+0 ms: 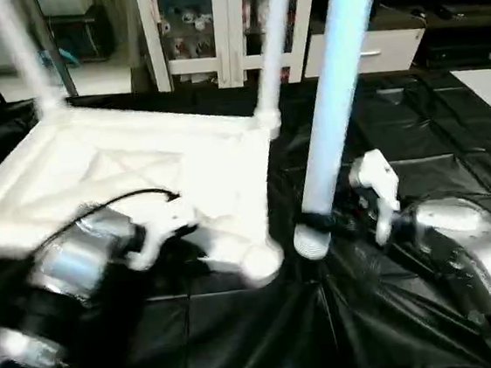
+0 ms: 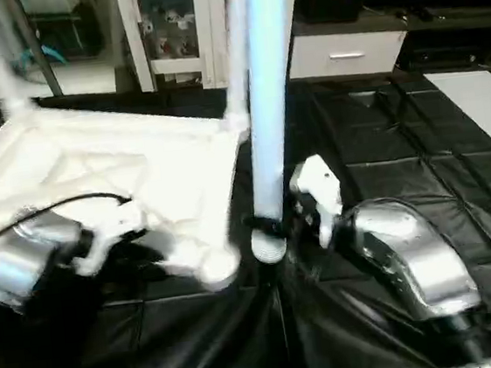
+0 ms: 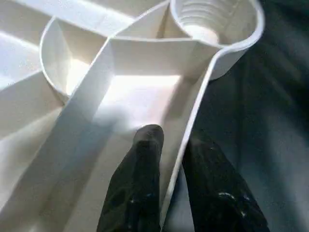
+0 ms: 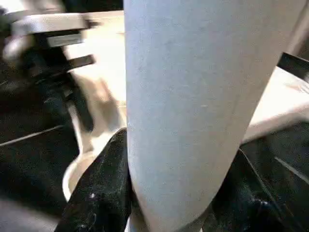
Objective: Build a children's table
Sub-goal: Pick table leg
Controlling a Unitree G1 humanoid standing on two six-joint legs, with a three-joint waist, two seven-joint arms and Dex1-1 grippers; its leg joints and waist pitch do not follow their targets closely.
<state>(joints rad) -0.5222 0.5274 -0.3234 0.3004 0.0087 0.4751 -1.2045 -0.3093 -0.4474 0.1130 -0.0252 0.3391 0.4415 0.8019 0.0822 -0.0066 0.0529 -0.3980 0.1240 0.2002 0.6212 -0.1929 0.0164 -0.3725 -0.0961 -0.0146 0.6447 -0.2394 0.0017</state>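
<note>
The white table top (image 1: pixel 139 173) lies upside down on a surface covered in black sheeting (image 1: pixel 399 308), its X-ribbed underside facing up. Two white legs already stand upright in its far corner sockets: one at the far left corner (image 1: pixel 26 58) and one at the far right corner (image 1: pixel 271 49). The near right corner socket (image 3: pixel 215 21) is empty, and the left wrist view shows the ridged rings inside it. The left end effector (image 3: pixel 171 159) sits at the top's near right edge, close to that empty socket, with one black finger (image 3: pixel 145 159) inside the thin rim wall and the other outside it, so the two fingers straddle the rim closely; whether they actually press on it cannot be told. The right end effector (image 4: pixel 176 193) is closed on a third leg (image 1: pixel 335 78), gripping it low down, with a black finger on each side of the tube. That leg stands nearly upright, leaning slightly, its ridged lower end (image 1: pixel 313 238) just above the black sheeting and just beside the empty corner socket, on its right and not inside it. Behind the work stand a white glass-fronted cabinet (image 1: pixel 203 26) and a low white drawer unit (image 1: pixel 372 48).
</note>
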